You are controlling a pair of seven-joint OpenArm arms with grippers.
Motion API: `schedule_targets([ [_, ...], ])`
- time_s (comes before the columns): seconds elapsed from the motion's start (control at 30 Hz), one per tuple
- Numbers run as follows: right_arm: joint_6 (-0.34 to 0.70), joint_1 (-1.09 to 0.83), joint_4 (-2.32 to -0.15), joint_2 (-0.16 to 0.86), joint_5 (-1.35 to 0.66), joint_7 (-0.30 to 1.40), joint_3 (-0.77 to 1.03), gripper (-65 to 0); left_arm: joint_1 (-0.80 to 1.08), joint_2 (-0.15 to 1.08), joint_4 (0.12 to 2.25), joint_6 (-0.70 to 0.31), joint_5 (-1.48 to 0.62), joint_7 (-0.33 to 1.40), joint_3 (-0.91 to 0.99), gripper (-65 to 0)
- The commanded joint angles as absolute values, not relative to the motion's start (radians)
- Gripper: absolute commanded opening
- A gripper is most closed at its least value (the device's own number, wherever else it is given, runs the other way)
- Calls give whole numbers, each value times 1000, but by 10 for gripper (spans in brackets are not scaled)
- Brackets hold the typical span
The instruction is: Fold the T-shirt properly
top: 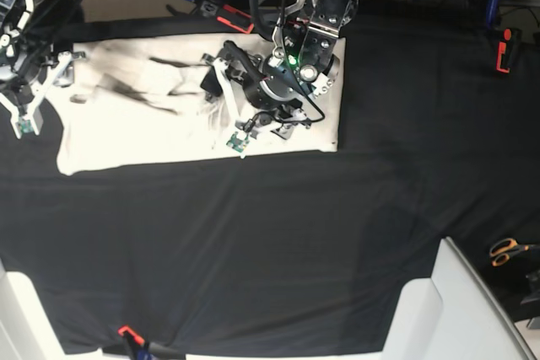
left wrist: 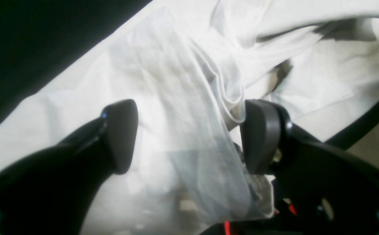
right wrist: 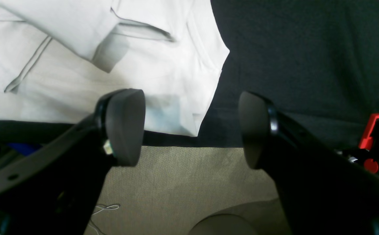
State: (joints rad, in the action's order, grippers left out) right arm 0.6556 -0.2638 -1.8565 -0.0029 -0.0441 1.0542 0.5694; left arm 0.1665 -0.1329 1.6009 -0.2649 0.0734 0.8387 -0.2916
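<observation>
T-shirt (left wrist: 88, 107) fills the left wrist view; left gripper (left wrist: 189, 137) jaws spread, a loose fold draped between, likely letting go. Right wrist: right gripper (right wrist: 191, 127) open, empty, over the shirt's corner. Base: shirt far-left on the black tablecloth (top: 270, 242), partly folded.

Black tablecloth (top: 253, 233), orange-handled scissors (top: 509, 250)
</observation>
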Motion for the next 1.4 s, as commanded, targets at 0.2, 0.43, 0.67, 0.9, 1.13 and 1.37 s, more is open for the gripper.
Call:
schedule_targets([
  [0.2, 657, -257, -1868, 7, -48, 1043, 570, -224, 113, -140, 1618, -269, -97, 823, -343, -81],
  [0.43, 657, -257, -1868, 8, -48, 1043, 570, -224, 88, -140, 1623, -269, -220, 823, -344, -63],
  [0.67, 697, -232, -1874, 8, -50, 1047, 579, -216, 101, 33, 1718, -268, -231, 823, -306, -377],
  [0.9, 698, -101, -1847, -4, -252, 1260, 845, -212, 271, 173, 1755, -268, -234, 823, 182, -650],
  [1.13, 698, 31, -1475, 122, -466, 1396, 980, -113, 409, 268, 1756, -269, -234, 817, 478, -650],
  [1.37, 698, 96, -1052, 257, -653, 1385, 984, -110, 452, 271, 1753, -271, -232, 816, 601, -650],
])
